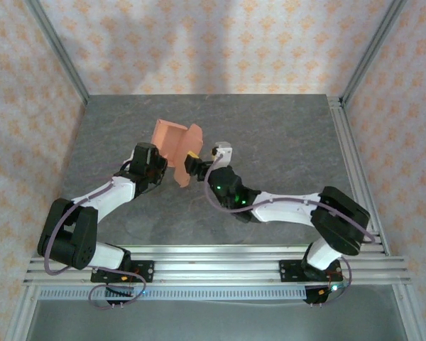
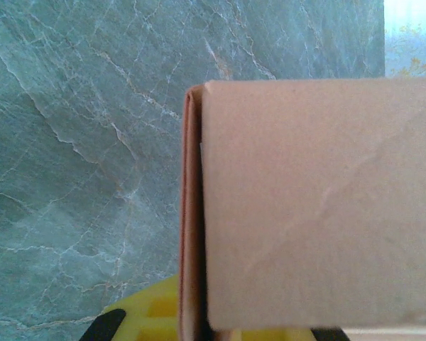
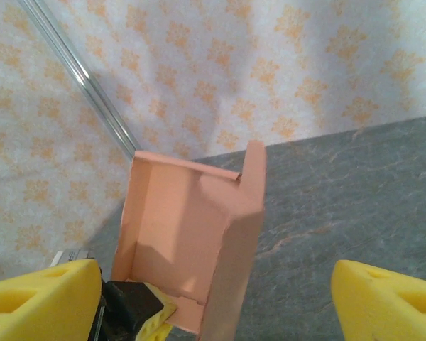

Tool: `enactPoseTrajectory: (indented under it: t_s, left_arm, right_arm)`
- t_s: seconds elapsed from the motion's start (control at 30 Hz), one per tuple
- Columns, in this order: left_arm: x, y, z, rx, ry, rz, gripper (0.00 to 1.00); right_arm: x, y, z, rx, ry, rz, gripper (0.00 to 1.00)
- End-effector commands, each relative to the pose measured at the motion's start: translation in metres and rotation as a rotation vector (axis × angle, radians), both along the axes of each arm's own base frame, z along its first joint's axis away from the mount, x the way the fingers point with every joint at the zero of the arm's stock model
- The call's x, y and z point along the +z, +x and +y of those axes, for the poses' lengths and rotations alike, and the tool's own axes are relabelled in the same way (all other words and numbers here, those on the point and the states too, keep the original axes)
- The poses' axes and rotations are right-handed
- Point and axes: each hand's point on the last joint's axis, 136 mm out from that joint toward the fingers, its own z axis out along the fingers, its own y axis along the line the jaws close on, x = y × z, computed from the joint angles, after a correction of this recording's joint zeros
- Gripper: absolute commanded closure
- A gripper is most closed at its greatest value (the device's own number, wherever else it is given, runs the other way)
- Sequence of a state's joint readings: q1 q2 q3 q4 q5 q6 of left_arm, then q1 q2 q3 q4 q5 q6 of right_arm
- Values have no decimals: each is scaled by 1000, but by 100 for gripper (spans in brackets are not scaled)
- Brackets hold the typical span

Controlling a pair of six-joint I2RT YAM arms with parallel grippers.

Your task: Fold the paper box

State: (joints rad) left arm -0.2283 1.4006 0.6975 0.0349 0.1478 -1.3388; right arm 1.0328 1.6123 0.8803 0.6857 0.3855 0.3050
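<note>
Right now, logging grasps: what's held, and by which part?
The left hand pinches the salmon-orange thin-card box by its near-left edge; the right hand is open.

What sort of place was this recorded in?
Probably a purpose-built robot test cell, not a home or workshop: a grey stone-look table boxed in by patterned wall panels on an aluminium frame, with a left arm and right arm bolted to rails at its near edge.

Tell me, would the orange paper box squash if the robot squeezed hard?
Probably: the paper box looks like thin card, and one panel shows a crease. It's likely light, since the left gripper apparently holds it by one edge.
</note>
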Motion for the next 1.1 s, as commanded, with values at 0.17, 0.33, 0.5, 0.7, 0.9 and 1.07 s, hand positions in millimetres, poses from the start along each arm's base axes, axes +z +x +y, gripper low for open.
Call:
enactPoseTrajectory:
  t_s: [0.17, 0.33, 0.5, 0.7, 0.9, 1.07]
  left_arm:
    - [17, 5, 7, 46, 3, -48, 100]
    - [17, 6, 7, 37, 11, -49, 100]
    - [15, 5, 8, 42, 20, -38, 74]
    - [23, 3, 7, 19, 27, -49, 32]
    - [51, -1, 6, -72, 108, -106, 12]
    - [78, -8, 19, -186, 332, -148, 8]
  right_arm:
    - [-47, 15, 13, -95, -35, 164, 44]
    - [-39, 14, 15, -71, -48, 152, 87]
    - [-31, 13, 8, -84, -94, 133, 100]
    - [-25, 18, 3, -110, -221, 107, 100]
    - [-24, 33, -10, -57, -266, 161, 100]
    - [-39, 39, -25, 110, -396, 328, 100]
